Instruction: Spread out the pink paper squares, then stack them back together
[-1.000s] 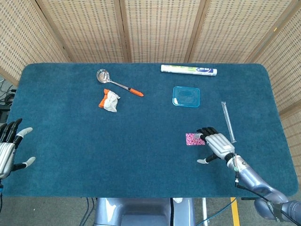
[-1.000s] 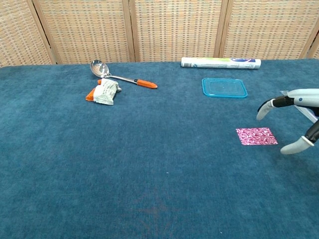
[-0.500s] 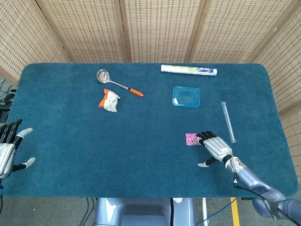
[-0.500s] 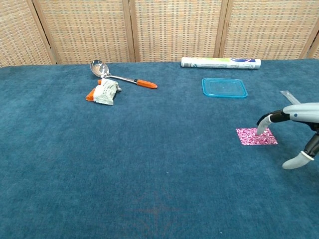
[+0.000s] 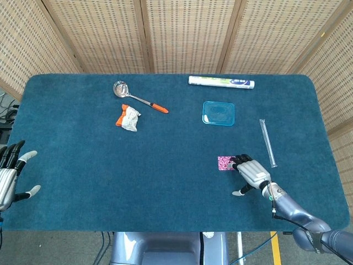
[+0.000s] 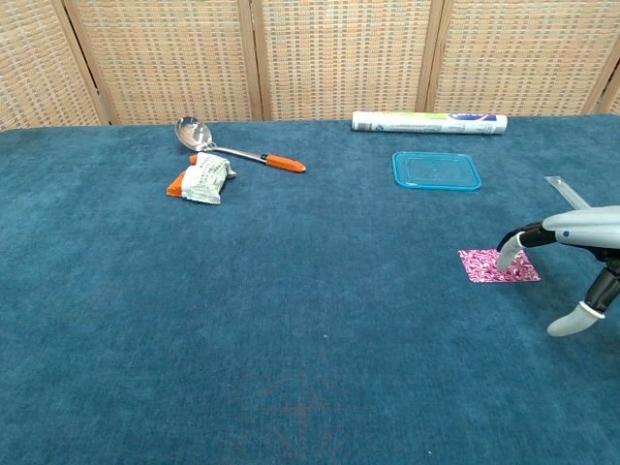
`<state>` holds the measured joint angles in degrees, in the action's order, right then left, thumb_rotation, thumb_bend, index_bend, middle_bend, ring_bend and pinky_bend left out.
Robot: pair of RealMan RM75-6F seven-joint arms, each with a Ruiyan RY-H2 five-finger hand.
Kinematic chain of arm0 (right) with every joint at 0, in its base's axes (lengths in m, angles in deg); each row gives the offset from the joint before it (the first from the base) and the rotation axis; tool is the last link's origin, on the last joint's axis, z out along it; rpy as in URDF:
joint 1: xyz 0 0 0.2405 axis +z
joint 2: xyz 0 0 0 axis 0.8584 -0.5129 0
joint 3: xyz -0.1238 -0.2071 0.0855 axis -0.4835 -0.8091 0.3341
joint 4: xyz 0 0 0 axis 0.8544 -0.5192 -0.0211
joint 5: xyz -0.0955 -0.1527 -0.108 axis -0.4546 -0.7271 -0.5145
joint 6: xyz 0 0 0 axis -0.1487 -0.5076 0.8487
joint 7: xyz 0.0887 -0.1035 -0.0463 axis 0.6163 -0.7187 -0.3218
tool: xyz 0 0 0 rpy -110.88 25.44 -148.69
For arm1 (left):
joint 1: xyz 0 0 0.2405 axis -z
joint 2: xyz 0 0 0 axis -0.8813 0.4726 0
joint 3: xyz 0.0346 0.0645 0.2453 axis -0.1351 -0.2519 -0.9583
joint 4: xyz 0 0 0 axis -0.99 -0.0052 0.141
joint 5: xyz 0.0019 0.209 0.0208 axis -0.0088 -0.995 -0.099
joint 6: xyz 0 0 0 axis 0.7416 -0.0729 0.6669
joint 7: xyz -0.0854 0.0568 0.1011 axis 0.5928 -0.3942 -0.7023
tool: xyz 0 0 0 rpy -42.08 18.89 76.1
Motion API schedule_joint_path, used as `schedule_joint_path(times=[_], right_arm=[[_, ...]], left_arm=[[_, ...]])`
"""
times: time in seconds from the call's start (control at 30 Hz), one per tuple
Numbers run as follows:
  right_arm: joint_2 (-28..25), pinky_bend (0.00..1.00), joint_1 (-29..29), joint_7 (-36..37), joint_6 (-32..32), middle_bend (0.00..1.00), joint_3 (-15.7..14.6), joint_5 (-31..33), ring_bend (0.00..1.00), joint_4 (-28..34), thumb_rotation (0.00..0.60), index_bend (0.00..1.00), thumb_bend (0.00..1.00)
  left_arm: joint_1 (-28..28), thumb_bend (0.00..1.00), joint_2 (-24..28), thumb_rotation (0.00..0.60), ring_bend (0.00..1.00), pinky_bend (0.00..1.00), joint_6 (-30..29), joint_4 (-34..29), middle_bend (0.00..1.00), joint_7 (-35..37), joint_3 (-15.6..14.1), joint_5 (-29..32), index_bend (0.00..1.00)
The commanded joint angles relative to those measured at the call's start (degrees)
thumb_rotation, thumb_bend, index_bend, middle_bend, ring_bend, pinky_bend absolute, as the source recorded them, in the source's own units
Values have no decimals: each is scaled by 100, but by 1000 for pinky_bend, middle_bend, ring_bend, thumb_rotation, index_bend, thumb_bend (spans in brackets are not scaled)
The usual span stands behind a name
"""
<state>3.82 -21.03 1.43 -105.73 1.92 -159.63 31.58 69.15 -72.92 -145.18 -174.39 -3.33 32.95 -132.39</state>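
My right hand (image 5: 252,172) rests fingertips on the pink paper squares (image 6: 498,264), lower right of the frame

The stack lies flat on the worktop (image 5: 165,165), up and left of my palm; fingers spread, pressing, grasping nothing; left hand (image 5: 10,175) far off, released

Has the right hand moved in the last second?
Yes. The right hand came down toward the pink paper squares; its fingertips now touch them.
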Motion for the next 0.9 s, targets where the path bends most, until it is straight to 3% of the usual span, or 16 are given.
schedule_joint_path(times=[0.03,0.9], right_arm=[[47,0,27,-54,25,96,21,52,0,-79,439,216,0],[103,0,99,-365,244,96,-71,261,0,-241,441,216,0]], left_arm=[[-10,133,-4,600,0,0,-6,21,0,18,2,26,201],[-14,134,-26,600,0,0,-5,93,0,80,-1,46,201]])
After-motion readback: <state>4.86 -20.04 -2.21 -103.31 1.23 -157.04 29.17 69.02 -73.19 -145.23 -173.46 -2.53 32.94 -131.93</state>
